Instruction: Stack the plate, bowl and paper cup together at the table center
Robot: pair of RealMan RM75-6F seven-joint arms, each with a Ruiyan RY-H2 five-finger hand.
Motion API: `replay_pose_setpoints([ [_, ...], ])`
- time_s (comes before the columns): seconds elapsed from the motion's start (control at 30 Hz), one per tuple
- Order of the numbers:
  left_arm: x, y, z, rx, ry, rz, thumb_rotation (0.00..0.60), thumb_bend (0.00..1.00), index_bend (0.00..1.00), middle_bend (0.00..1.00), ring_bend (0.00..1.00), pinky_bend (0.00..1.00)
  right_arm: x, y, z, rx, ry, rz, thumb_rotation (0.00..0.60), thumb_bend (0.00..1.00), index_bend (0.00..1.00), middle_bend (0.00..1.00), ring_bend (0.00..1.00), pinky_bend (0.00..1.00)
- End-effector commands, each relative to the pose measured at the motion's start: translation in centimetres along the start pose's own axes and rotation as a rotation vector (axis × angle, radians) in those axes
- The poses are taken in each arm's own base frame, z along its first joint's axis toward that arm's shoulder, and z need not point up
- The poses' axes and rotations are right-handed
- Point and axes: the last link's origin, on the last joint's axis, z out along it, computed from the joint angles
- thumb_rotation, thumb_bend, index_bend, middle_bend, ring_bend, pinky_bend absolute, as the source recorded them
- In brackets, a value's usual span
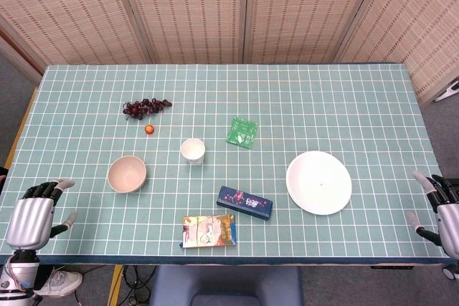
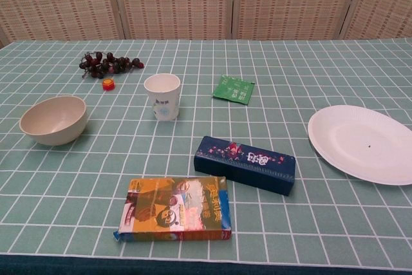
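Observation:
A white plate (image 1: 319,182) (image 2: 364,142) lies on the right half of the green checked table. A beige bowl (image 1: 127,174) (image 2: 54,119) stands upright on the left. A white paper cup (image 1: 192,151) (image 2: 162,96) stands upright between them, nearer the bowl. My left hand (image 1: 34,216) hovers above the table's front left corner, fingers apart and holding nothing, well left of the bowl. My right hand (image 1: 442,211) hovers above the front right edge, fingers apart and empty, right of the plate. Neither hand shows in the chest view.
A dark blue box (image 1: 245,202) (image 2: 245,163) and a colourful packet (image 1: 209,231) (image 2: 175,209) lie near the front centre. A green sachet (image 1: 242,132) (image 2: 234,89), a bunch of dark grapes (image 1: 145,107) (image 2: 108,63) and a small orange cap (image 1: 150,130) (image 2: 108,84) lie farther back.

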Motion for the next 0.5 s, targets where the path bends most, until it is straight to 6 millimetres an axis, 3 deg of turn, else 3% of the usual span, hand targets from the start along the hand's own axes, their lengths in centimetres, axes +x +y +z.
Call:
replay_pose_setpoints([
  [0.03,-0.05,0.00,0.04,0.001,-0.001,0.002,0.600,0.22,0.29,0.32,0.30,0.32,-0.08,-0.11,0.21,0.006,-0.002,0.001,0.600,0.28,0.12,0.22,0.13,0.26],
  [0.5,-0.09,-0.03,-0.04,0.003,0.000,0.004,0.600,0.22,0.29,0.32,0.30,0.32,-0.28,-0.24,0.61,0.020,0.001,-0.004,0.600,0.28,0.12,0.22,0.15,0.26],
])
